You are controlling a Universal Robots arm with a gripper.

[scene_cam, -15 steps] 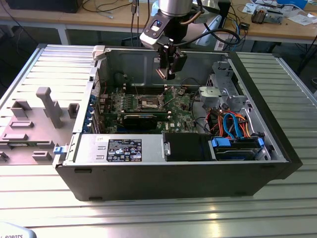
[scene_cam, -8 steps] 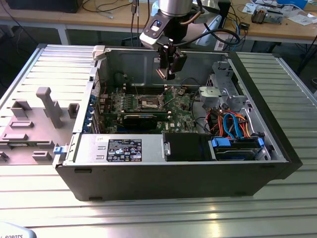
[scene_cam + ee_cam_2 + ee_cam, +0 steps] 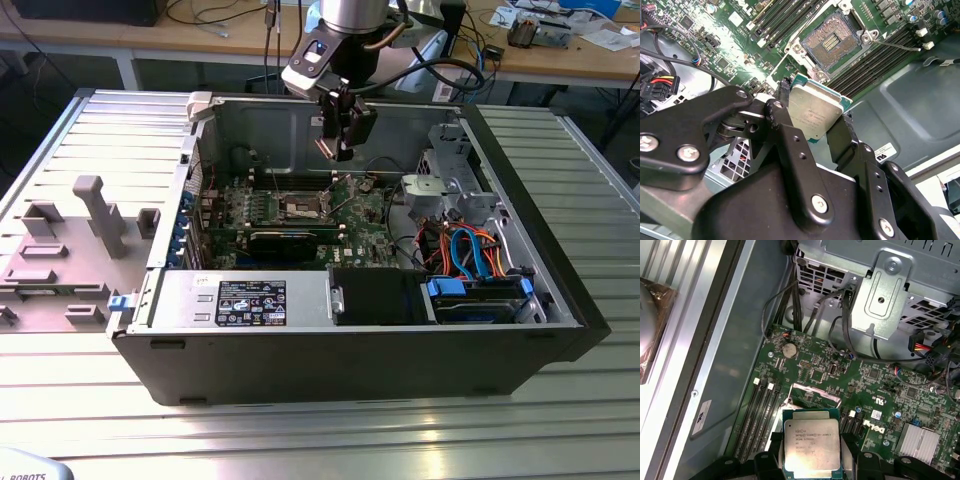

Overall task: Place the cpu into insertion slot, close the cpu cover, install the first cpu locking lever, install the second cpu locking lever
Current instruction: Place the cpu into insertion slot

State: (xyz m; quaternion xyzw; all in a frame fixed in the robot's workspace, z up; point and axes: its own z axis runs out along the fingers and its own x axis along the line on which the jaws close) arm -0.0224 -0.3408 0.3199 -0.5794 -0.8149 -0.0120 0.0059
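1. The gripper (image 3: 342,148) hangs in the upper centre of the exterior view, over the open case (image 3: 300,370) and well clear of the board (image 3: 365,225).
2. Its two black fingers (image 3: 782,107) are clamped on opposite edges of the cpu (image 3: 811,445). An edge grip likely keeps the underside contacts untouched and the chip flat for seating.
3. The cpu is off the board, carried between the fingertips with its grey metal top facing the first wrist camera. It is not yet in the slot.
4. The slot (image 3: 832,42) sits at the centre of the exterior view, below the gripper and a little to the exterior view's left. In the second wrist view its contact field lies bare, so it is open to receive the chip.
5. A bright metal plate (image 3: 816,394) just beyond the cpu is probably the cover, raised out of the way. I cannot be sure.
6. A thin lever (image 3: 897,46) lies swung out beside the slot, unlatched, as it would be with the cover free.
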